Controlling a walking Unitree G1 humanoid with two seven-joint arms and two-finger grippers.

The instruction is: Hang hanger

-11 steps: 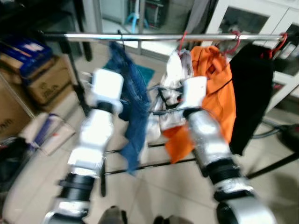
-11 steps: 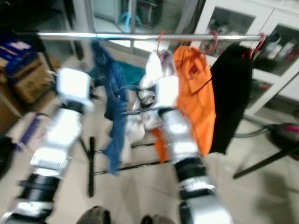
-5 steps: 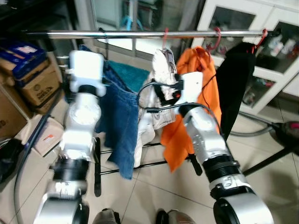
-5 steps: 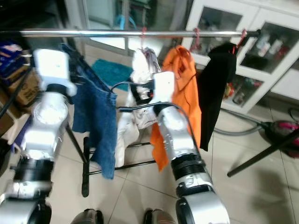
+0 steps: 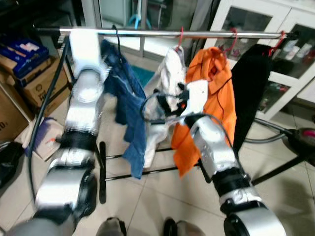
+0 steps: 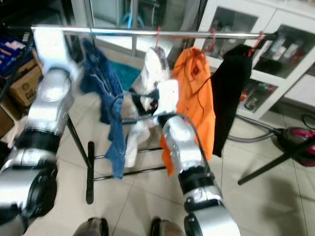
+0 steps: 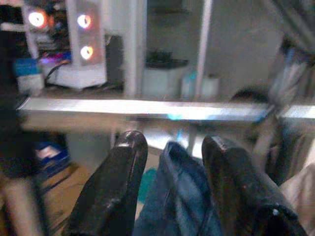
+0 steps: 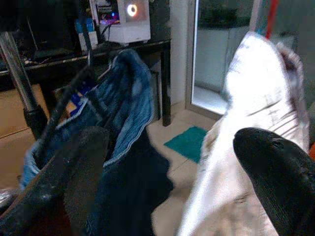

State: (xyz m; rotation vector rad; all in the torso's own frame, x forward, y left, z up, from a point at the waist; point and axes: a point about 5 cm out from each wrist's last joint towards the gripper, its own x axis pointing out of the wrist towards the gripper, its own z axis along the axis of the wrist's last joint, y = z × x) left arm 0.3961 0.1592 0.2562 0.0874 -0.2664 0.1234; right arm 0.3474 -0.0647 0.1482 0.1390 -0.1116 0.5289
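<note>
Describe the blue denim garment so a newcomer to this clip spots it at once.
Find the silver rail across the top. Four garments hang from it; the blue denim garment is farthest to the robot's left, beside the left arm. Unlike the white, orange and black ones, it hangs on a black hanger, not a red one.

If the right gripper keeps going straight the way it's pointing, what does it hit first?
Probably cloth: the right gripper, fingers open, points into the gap between the blue denim garment and the white garment. Past that gap lies floor and a teal mat; depth is unclear.

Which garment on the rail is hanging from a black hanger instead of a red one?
The blue denim garment, leftmost on the rail; white, orange and black garments hang on red hooks.
</note>
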